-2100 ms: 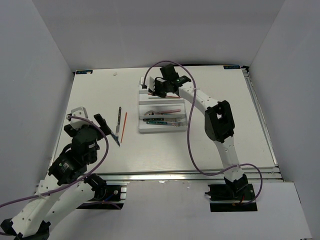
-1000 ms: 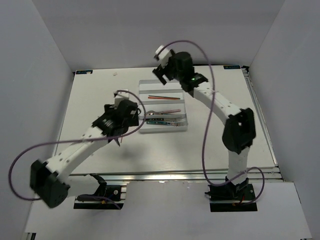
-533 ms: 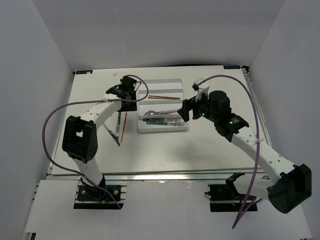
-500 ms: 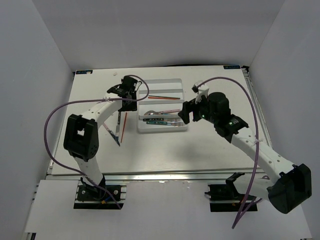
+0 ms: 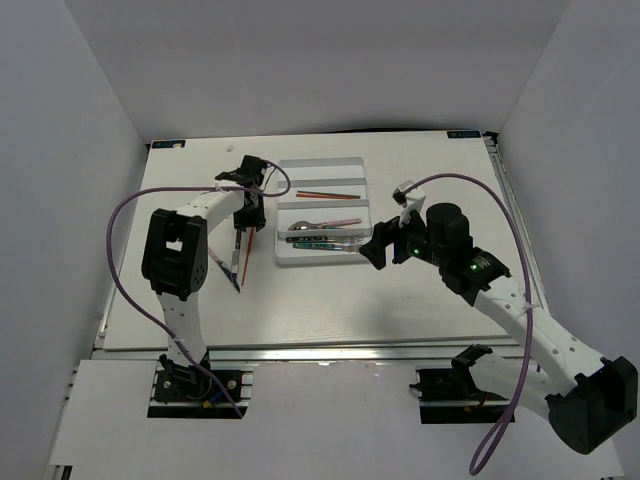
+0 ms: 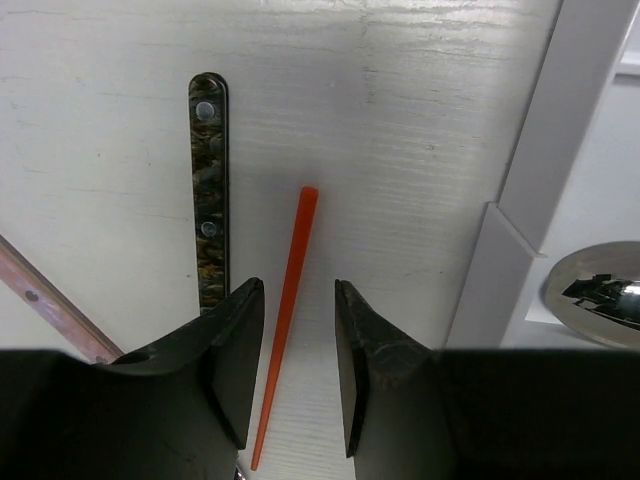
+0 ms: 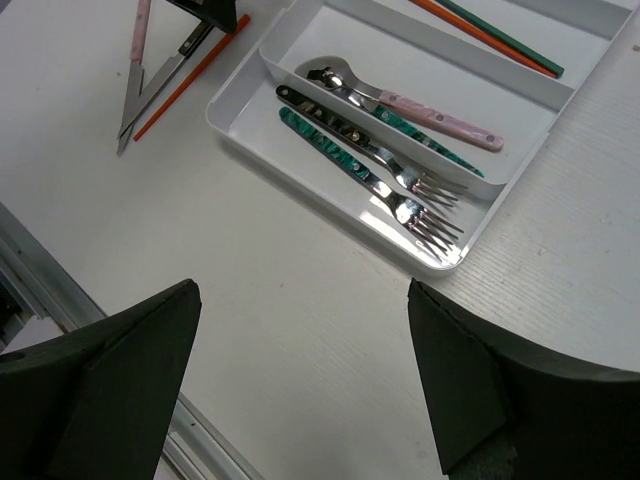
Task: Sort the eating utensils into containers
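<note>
An orange-red chopstick (image 6: 290, 300) lies on the table just left of the white tray (image 5: 320, 172). My left gripper (image 6: 296, 287) is lowered over it, jaws narrowed on either side of the stick with a gap still showing. A dark-handled knife (image 6: 209, 200) and a pink-handled piece (image 6: 50, 300) lie to its left. In the tray rest an orange and a dark chopstick (image 5: 328, 194), a pink-handled spoon (image 7: 420, 110) and forks (image 7: 400, 190). My right gripper (image 7: 302, 290) hovers wide open and empty off the tray's near right corner (image 5: 380, 250).
The tray's raised wall (image 6: 540, 150) stands close on the right of my left fingers. The table's near metal edge (image 7: 40, 290) shows below the right gripper. White walls enclose the table on three sides.
The left gripper has dropped onto the table beside the tray and its jaws have narrowed around the orange chopstick. The right arm has drawn back from the tray toward the near right.
</note>
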Tool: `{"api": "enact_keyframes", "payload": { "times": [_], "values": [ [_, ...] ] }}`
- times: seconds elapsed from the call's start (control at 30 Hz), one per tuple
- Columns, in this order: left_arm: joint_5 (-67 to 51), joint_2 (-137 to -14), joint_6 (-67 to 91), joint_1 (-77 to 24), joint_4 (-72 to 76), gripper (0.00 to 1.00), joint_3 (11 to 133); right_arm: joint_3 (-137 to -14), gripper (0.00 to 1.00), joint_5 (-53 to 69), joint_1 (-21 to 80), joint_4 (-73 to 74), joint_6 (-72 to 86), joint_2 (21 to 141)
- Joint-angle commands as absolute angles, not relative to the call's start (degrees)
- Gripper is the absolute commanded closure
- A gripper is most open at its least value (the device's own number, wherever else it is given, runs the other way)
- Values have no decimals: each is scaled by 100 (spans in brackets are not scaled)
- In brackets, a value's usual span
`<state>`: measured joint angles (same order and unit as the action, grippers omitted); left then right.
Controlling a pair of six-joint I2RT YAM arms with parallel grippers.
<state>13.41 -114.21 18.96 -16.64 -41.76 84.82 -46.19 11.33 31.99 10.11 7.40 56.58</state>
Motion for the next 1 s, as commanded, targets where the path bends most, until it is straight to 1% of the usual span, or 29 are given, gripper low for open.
{"api": "enact_keyframes", "payload": {
  "times": [0.0, 0.17, 0.3, 0.33, 0.4, 0.47, 0.53, 0.57, 0.6, 0.77, 0.97],
  "values": [
    [1195, -11426, 1837, -1600, -4087, 55, 8456, -4605, 11, 1336, 3208, 958, 853, 5564],
    [1116, -11636, 1775, -1556, -4043, 57, 8324, -4605, 11, 1336, 3208, 1072, 826, 5502],
    [1108, -11716, 1845, -1503, -3964, 61, 8139, -4667, 11, 1301, 3208, 1195, 817, 5406],
    [1073, -11742, 1863, -1494, -3964, 66, 8113, -4667, 11, 1301, 3208, 1195, 817, 5388],
    [1029, -11804, 1907, -1494, -3981, 69, 8086, -4693, 11, 1292, 3208, 1204, 817, 5326],
    [967, -11830, 1951, -1494, -3981, 82, 8034, -4728, 11, 1362, 3208, 1230, 844, 5265],
    [967, -11786, 1995, -1494, -3964, 89, 7954, -4746, 11, 1458, 3208, 1230, 853, 5212],
    [993, -11760, 2030, -1494, -3964, 96, 7876, -4755, 11, 1476, 3208, 1230, 853, 5160],
    [1002, -11690, 2039, -1494, -3964, 99, 7849, -4772, 11, 1477, 3208, 1222, 853, 5133],
    [1134, -11453, 1987, -1494, -4271, 100, 8033, -4825, 11, 1292, 3208, 1362, 817, 4984],
    [1433, -10865, 2117, -1494, -4790, 100, 8858, -4825, 11, 1082, 3208, 1529, 747, 4843]
  ]
}}
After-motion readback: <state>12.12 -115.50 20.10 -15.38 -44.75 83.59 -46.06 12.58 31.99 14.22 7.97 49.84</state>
